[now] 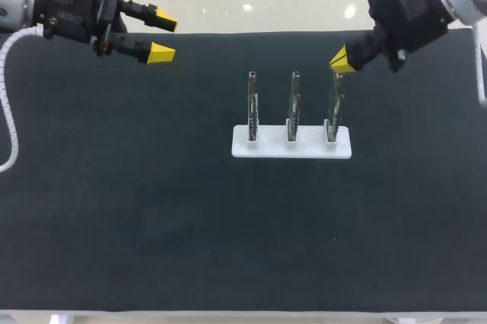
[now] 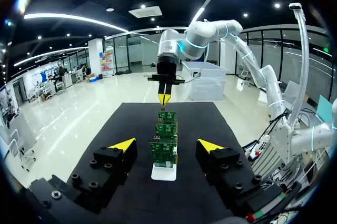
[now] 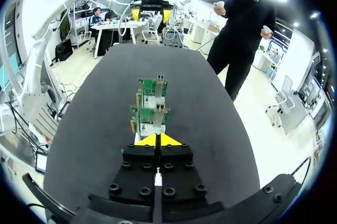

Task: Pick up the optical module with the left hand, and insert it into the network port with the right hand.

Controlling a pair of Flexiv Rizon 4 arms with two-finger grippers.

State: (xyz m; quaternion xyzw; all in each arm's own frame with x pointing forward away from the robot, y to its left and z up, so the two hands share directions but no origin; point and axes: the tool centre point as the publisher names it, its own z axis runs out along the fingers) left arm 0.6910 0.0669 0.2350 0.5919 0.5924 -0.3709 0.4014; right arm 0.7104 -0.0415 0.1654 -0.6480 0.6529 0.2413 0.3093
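On the dark cloth-covered surface, near its middle, a white holder carries three green circuit boards standing upright on edge in a row: one at the left, one in the middle, and one at the right. These look like the optical modules of the task, each slotted into the base so that it stands free and can be taken from above. No separate network port can be made out in any view.

Up at the far left of the surface, the left pincer hangs well apart from the holder with its yellow tips spread; its wrist view shows the row of boards end-on, ahead of and between its open fingers, so it seems lined up with the row.

Coming in from the right, the right pincer sits at the top edge of the rightmost board with its tips pressed together. The right wrist view shows them joined with the boards just ahead. Whether they touch that board I cannot tell.

Around the holder the cloth lies flat and smooth.
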